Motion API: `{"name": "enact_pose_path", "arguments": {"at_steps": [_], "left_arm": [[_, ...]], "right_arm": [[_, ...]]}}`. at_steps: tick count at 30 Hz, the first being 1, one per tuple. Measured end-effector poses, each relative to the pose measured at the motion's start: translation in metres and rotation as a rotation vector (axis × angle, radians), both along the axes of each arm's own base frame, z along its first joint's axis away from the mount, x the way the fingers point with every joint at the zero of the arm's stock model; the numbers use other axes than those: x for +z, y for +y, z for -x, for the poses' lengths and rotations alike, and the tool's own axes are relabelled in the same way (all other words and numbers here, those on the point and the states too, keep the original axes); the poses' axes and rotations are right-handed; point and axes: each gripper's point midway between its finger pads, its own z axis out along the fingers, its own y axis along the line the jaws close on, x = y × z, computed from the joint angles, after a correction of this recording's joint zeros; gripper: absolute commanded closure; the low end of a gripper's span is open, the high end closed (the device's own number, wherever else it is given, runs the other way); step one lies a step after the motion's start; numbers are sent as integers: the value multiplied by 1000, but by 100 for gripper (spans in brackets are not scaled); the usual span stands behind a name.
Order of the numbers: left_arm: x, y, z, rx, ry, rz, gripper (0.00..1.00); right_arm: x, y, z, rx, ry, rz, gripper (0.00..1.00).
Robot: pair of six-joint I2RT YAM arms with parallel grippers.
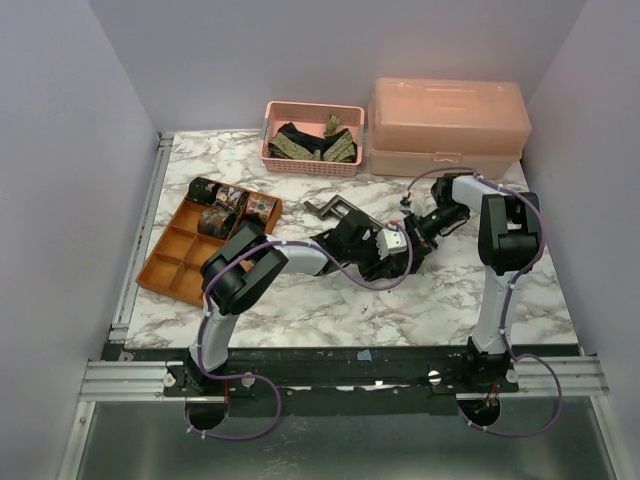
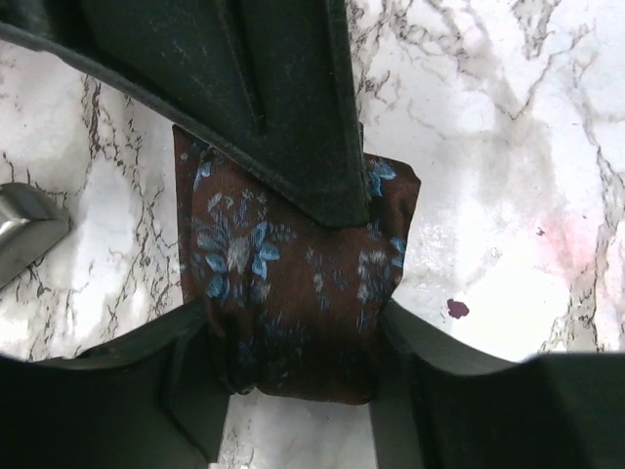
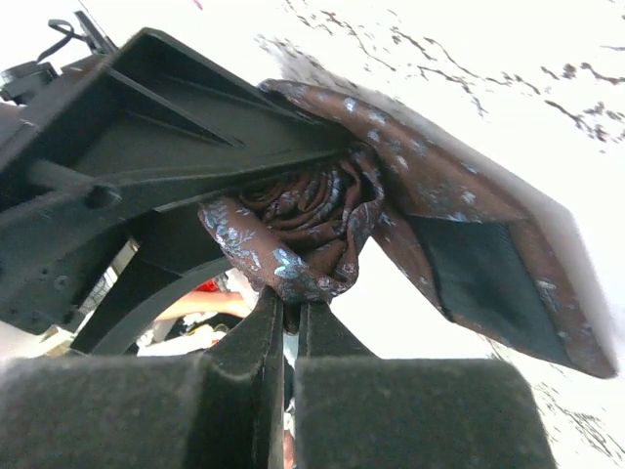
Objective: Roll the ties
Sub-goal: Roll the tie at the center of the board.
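Observation:
A dark brown tie with blue flowers [image 2: 293, 283] is wound into a small coil on the marble table. My left gripper [image 2: 293, 337] is half open around the coil, one finger on each side. My right gripper [image 3: 291, 311] is shut on a fold at the coil's edge [image 3: 303, 220], and one of its fingers [image 2: 273, 98] lies across the coil in the left wrist view. The tie's wide end [image 3: 479, 264], with black lining, hangs loose beside the coil. In the top view both grippers meet mid-table, left [image 1: 380, 262] and right [image 1: 402, 245], and hide the tie.
An orange divided tray [image 1: 160, 270] at the left holds several rolled ties [image 1: 232, 205]. A pink basket [image 1: 310, 166] at the back holds loose ties [image 1: 315, 143]. A pink lidded box [image 1: 448, 125] stands back right. A grey metal crank bar [image 1: 328, 208] lies behind the grippers.

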Motion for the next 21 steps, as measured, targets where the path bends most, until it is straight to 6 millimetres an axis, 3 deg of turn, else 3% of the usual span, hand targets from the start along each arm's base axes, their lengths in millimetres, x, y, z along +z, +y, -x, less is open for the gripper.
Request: {"name": "enact_pose_path", "arguments": {"at_steps": [6, 10, 12, 16, 19, 21], "left_arm": [[5, -1, 4, -23, 35, 54, 32], [20, -12, 4, -49, 47, 134, 33], [23, -19, 2, -60, 49, 157, 40], [23, -36, -4, -80, 52, 179, 64], [20, -37, -2, -92, 53, 168, 76], [18, -35, -2, -99, 39, 162, 80]], "right_arm": [[-14, -13, 0, 2, 16, 49, 100], [-26, -21, 1, 16, 18, 84, 100], [-31, -23, 2, 23, 29, 94, 100], [-39, -26, 1, 30, 33, 115, 100], [-40, -28, 0, 34, 27, 125, 99], [-39, -28, 0, 35, 27, 126, 80]]}}
